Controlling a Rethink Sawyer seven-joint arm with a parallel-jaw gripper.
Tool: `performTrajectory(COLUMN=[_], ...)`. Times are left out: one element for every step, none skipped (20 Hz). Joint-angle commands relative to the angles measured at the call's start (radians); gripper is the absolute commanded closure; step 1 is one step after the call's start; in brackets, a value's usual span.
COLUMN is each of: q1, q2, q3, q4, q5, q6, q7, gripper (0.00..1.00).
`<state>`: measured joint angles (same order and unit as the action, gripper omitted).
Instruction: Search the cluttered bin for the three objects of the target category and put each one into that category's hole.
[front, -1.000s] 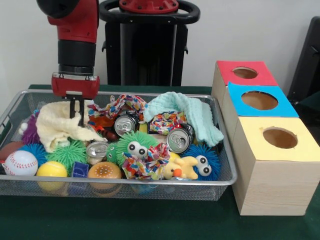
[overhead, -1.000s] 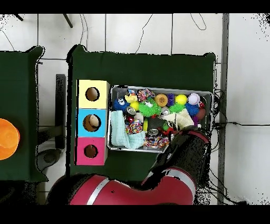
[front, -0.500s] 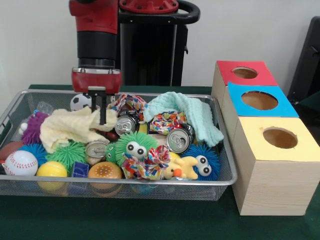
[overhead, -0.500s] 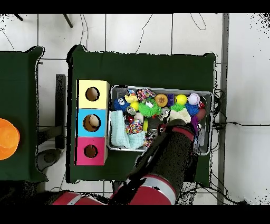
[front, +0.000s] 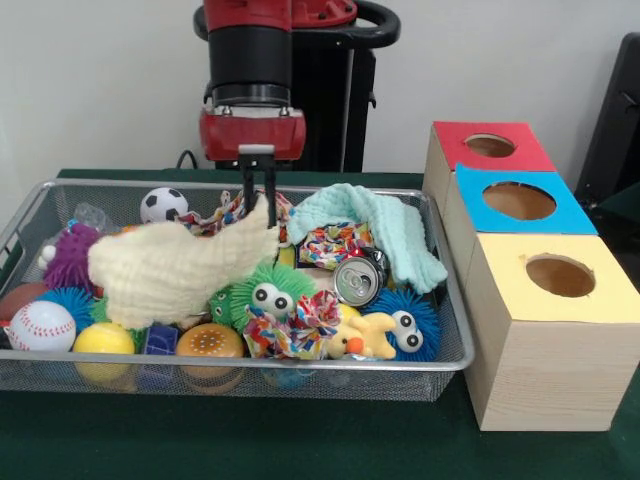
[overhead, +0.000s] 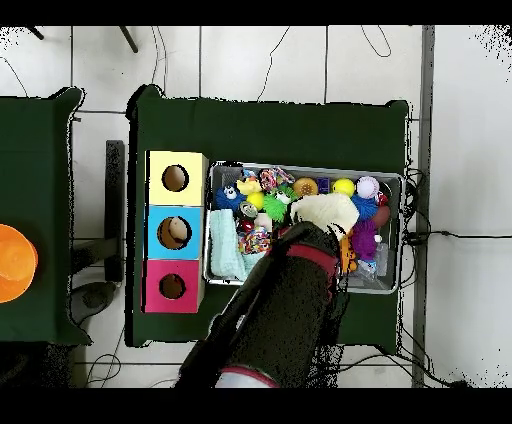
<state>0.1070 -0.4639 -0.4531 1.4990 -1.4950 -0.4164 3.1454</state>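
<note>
Dark green cloth covers the table, with a pale wall behind it. At the left stands the wire mesh bin, packed with toys. Along its left end lie a purple spiky ball, a baseball and a yellow ball, with a small soccer ball at the far wall. A cream-yellow cloth is lifted by one corner and drapes down over the left half of the bin. The gripper hangs from the red arm over the bin's middle, its two thin fingers pressed together on the raised corner of that cloth. Below it sit a green spiky ball with googly eyes, a burger-shaped toy and a multicoloured rope toy. Further right lie an upended silver can, a yellow plush duck, a blue spiky ball with eyes and a mint-green cloth folded against the right wall. Right of the bin, just beside it, stand three wooden boxes in a row, each with a round hole in its top: yellow box nearest, blue box in the middle, red box farthest.
</note>
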Motion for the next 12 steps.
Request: performTrajectory(q1=[0.056, 0.064, 0.071, 0.078, 0.084, 0.093, 0.105, 0.124, 0.139, 0.159, 0.171, 0.181], q2=[-0.070, -0.080, -0.082, -0.085, -0.085, -0.089, -0.086, -0.089, -0.085, -0.083, -0.080, -0.078], q3=[0.137, 0.138, 0.136, 0.136, 0.134, 0.135, 0.128, 0.120, 0.110, 0.097, 0.088, 0.078], q4=[0.109, 0.114, 0.114, 0.118, 0.118, 0.122, 0.120, 0.121, 0.118, 0.115, 0.112, 0.112], q5=[-0.007, -0.007, -0.009, -0.009, -0.009, -0.012, -0.021, -0.034, -0.047, -0.063, -0.069, -0.070], q6=[0.050, 0.056, 0.060, 0.069, 0.072, 0.077, 0.076, 0.079, 0.076, 0.072, 0.068, 0.066], q7=[0.464, 0.481, 0.492, 0.508, 0.518, 0.537, 0.563, 0.600, 0.633, 0.674, 0.695, 0.706], gripper=[1.00, 1.00, 1.00, 1.00, 1.00, 1.00, 1.00, 1.00, 1.00, 1.00, 1.00, 1.00])
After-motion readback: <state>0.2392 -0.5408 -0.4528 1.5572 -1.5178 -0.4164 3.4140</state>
